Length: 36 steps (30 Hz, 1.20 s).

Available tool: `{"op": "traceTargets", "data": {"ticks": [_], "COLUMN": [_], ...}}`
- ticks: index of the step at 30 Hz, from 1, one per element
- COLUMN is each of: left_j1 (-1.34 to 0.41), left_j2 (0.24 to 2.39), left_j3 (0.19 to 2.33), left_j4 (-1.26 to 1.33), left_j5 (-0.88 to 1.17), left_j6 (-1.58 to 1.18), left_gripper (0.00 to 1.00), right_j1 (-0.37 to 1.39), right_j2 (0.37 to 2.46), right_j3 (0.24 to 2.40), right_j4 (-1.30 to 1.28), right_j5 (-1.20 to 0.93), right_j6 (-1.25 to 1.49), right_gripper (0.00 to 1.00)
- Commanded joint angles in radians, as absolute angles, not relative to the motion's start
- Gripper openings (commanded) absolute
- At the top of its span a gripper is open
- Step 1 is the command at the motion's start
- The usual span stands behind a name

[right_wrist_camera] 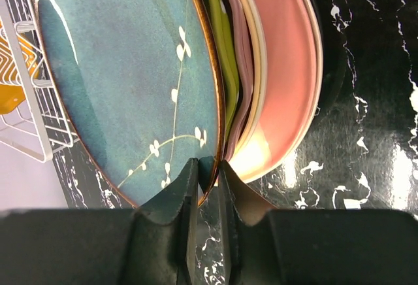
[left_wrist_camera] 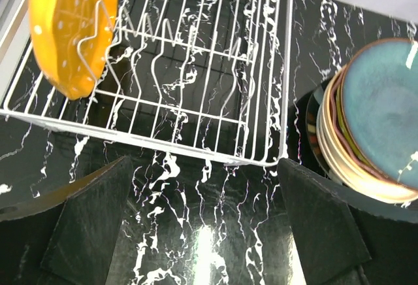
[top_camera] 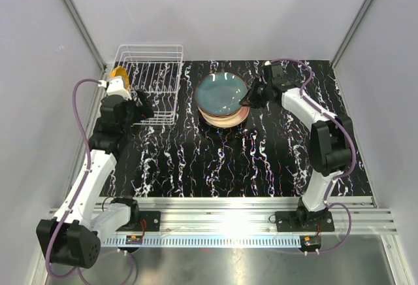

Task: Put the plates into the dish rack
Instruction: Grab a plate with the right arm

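The right gripper [right_wrist_camera: 208,167] is closed on the blue plate [right_wrist_camera: 124,82] at its rim; a lift across to the dish rack [top_camera: 153,79] is called for.

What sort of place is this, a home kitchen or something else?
Probably a robot test cell, not a home kitchen: plain white walls enclose a black marbled tabletop, and two white robot arms are bolted to a silver metal rail.

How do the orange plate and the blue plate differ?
The orange plate stands on edge in the rack; the blue plate lies atop the stack on the table. The orange plate is untouched; the blue plate's rim is gripped by the right gripper. Both carry white decoration.
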<state>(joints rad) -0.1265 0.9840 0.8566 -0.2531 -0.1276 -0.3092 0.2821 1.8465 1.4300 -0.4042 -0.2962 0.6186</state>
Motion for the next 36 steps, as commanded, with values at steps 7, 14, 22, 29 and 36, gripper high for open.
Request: {"op": "traceTargets", "data": {"ticks": [7,14,22,29,36], "left_j1": [-0.163,-0.146,-0.141,-0.141,-0.167], "left_j2": [0.968,0.974,0.943,0.973,0.991], "left_j3": [0.83,0.839,0.816,0.842,0.839], "left_j4": [-0.187,-0.193,-0.181,-0.206,-0.166], "left_j5": [-0.186,-0.115,-0.086,-0.005,0.173], "left_j6": [-0.206,-0.242,-0.255,-0.276,-0.438], "left_gripper": [0.95,0.96,0.96,0.94,0.91], "right_j1": [0.281,0.273,0.252,0.242,0.241], "right_j2": [1.782,1.752,1.733,1.683,1.652], "right_j3": [1.485,1.508,1.503,1.459,1.37], "right_j4": [-0.495,-0.554,-0.552,-0.515,-0.446], "right_j5": [-0.244,-0.21,-0.248,-0.333,-0.417], "right_j6": [0.577,0.552,0.575,0.666,0.797], "right_gripper": [0.03,0.01,0.0,0.0,0.0]}}
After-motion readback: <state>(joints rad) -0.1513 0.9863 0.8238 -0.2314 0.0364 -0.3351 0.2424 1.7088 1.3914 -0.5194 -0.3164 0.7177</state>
